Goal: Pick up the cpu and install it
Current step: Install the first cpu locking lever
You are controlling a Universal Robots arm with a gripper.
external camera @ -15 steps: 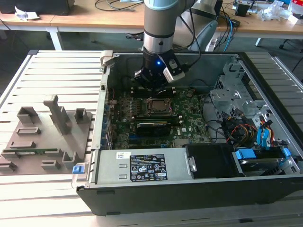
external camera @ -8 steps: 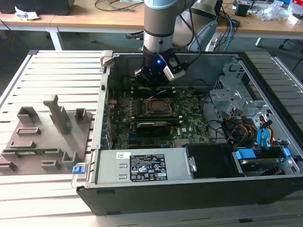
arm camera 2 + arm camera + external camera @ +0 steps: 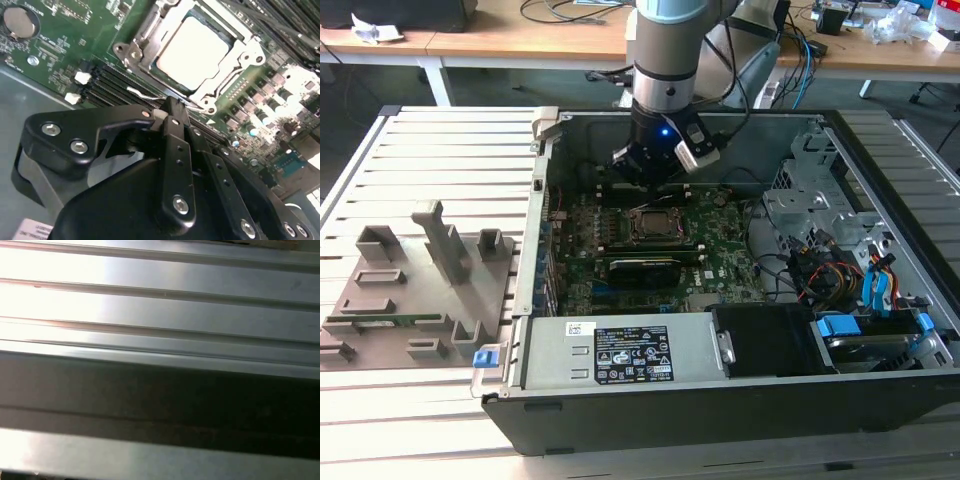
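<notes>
The arm (image 3: 665, 45) is a thick silver-grey tube with a pale blue-grey band at its top. Below it sits a black wrist block bearing a small blue light (image 3: 665, 128) and a white-and-grey box-shaped module (image 3: 692, 150); black cables trail off behind. In the second wrist view the claw (image 3: 172, 107) is matte black plastic, its linkage plates fastened with round silver screws (image 3: 51, 130).
</notes>
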